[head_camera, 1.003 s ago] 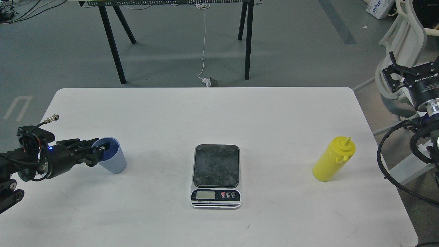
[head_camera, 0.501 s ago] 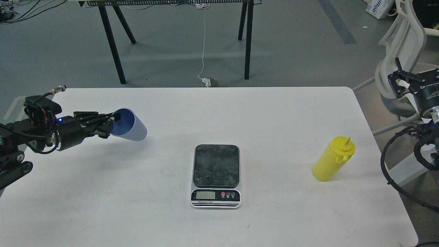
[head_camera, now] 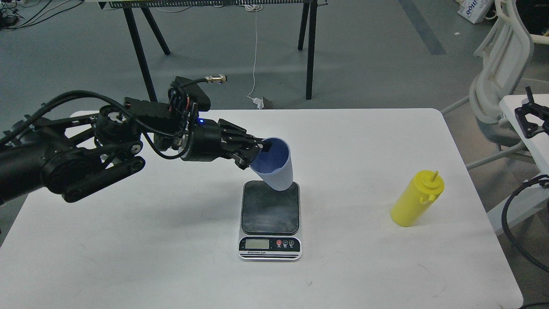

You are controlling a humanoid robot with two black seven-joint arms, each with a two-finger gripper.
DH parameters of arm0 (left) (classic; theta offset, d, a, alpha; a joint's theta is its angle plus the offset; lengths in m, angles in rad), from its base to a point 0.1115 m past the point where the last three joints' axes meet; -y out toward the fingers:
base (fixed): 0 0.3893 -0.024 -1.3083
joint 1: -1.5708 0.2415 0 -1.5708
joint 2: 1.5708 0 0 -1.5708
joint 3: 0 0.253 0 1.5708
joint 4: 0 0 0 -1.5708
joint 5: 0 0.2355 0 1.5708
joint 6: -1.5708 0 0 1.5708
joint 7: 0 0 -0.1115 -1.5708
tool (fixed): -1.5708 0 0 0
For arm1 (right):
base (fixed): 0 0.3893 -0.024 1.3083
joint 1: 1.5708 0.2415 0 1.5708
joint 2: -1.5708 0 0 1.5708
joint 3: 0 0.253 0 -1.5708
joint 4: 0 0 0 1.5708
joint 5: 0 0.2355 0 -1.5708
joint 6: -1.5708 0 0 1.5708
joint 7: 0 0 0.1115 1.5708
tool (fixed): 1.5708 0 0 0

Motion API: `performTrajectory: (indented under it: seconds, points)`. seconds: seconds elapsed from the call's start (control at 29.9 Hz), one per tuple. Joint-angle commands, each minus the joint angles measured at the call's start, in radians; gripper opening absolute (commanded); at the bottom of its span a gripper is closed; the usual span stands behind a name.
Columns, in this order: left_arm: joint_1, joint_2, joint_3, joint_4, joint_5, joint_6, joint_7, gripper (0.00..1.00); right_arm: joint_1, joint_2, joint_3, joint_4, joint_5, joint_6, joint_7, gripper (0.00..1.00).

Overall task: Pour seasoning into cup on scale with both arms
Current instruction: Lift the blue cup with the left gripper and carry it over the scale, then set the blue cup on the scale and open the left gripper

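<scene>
My left gripper (head_camera: 257, 152) is shut on the rim of the light blue cup (head_camera: 276, 167), one finger inside it. It holds the cup tilted in the air over the far edge of the scale (head_camera: 270, 219). The scale lies flat in the middle of the white table, its dark platform bare. The yellow seasoning bottle (head_camera: 417, 199) stands upright on the table at the right, well apart from the scale. My right gripper (head_camera: 529, 118) shows only at the far right edge, beyond the table and away from the bottle; its fingers cannot be told apart.
The white table (head_camera: 128, 240) fills the lower view. A white chair (head_camera: 502, 73) stands off its right side by my right arm. A black trestle frame (head_camera: 146, 51) and a white cable (head_camera: 256, 56) are on the floor behind.
My left arm has carried the cup up off the table's left side and rightward to above the scale's far edge. My right gripper has drawn back toward the right edge.
</scene>
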Motion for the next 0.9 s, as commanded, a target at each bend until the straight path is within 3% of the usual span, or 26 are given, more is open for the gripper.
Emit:
performTrajectory:
  seconds: [0.0, 0.4, 0.67, 0.74, 0.84, 0.87]
  points:
    - [0.009, -0.056, 0.020, 0.028, 0.070, -0.007, 0.002, 0.04, -0.002, -0.015, 0.009, -0.002, 0.000, 0.000, 0.000, 0.99]
    - [0.011, -0.063, 0.079, 0.105, 0.082, -0.007, 0.000, 0.05, -0.005, -0.015, 0.015, 0.006, 0.000, 0.000, 0.002, 0.99]
    - [0.029, -0.060, 0.082, 0.105, 0.073, -0.007, 0.000, 0.18, -0.003, -0.013, 0.015, 0.004, 0.000, 0.000, 0.000, 0.99]
    - [0.028, -0.059, 0.080, 0.103, 0.066, -0.010, -0.003, 0.30, -0.003, -0.012, 0.015, 0.004, 0.000, 0.000, 0.000, 0.99]
    - [0.028, -0.057, 0.079, 0.102, 0.061, -0.004, -0.009, 0.68, -0.005, -0.011, 0.015, 0.004, 0.000, 0.000, 0.000, 0.99]
    - [0.028, -0.056, 0.079, 0.099, 0.053, -0.001, -0.010, 0.74, -0.005, -0.011, 0.015, 0.004, 0.000, 0.000, 0.000, 0.99]
